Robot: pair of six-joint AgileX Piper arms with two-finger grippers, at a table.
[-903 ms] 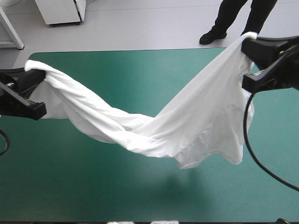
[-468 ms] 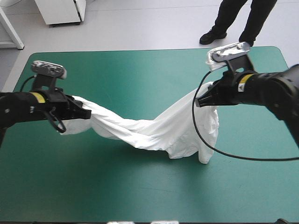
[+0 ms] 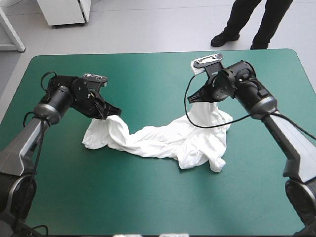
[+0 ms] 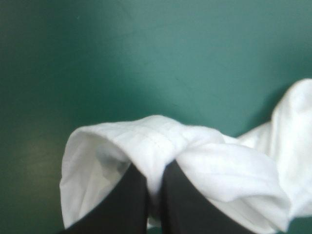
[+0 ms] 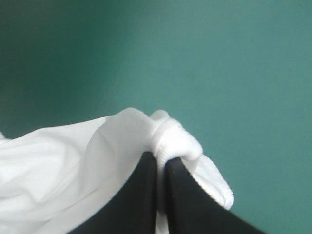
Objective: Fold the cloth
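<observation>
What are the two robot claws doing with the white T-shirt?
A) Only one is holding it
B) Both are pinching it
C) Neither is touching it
B: the left gripper and the right gripper are each shut on a bunched end of the T-shirt.

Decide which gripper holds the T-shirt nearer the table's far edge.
The right gripper: its pinch on the T-shirt sits closer to the far edge than that of the left gripper.

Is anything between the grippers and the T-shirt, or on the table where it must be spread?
Nothing visible. The left gripper and right gripper are each shut on the T-shirt, and no other object lies on the teal-green cover around it.
</observation>
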